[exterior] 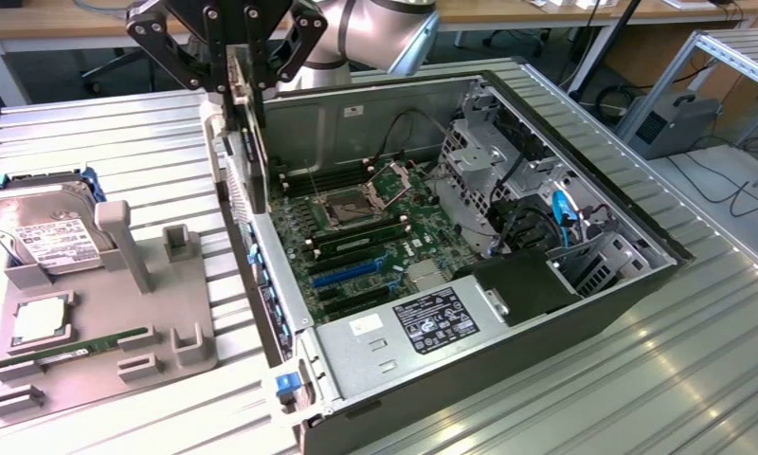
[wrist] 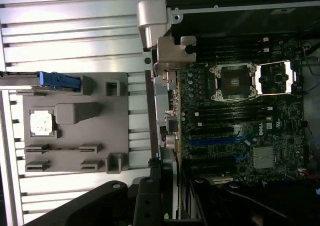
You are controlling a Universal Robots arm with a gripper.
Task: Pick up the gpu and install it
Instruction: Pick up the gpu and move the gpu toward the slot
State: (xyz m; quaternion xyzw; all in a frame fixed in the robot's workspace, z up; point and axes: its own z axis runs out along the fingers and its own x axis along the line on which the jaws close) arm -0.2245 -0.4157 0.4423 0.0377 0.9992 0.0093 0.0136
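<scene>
Up at the top of the exterior view: the gripper (exterior: 243,76), clamped on the gpu (exterior: 247,142), pinching the dark card by its upper end from either side. Hangs upright and edge-on, lifted clear of the grey tray (exterior: 164,370) and well apart from it. Sits over the open computer case (exterior: 353,114), right along the case wall on the exterior view's left, lower end down about level with that rim; touching or not, cannot tell. Not seated in any slot yet. Below the card and to the exterior view's right: the motherboard (exterior: 379,227), lying flat in the case, with the bare processor socket (exterior: 353,202) in the middle and the blue expansion slots (exterior: 344,273) nearer the power supply (exterior: 417,327) and its label. Over on the tray: the hard drive (exterior: 50,237) propped at a tilt at the far end, a processor chip (exterior: 38,322) flat in its pocket, the thin green memory stick (exterior: 82,344) lying just beside that. All of it on the ribbed metal table (exterior: 114,133). From the wrist view, looking down: tray on one side, motherboard on the other, case wall between them, and the card's thin dark edge close along that wall.
</scene>
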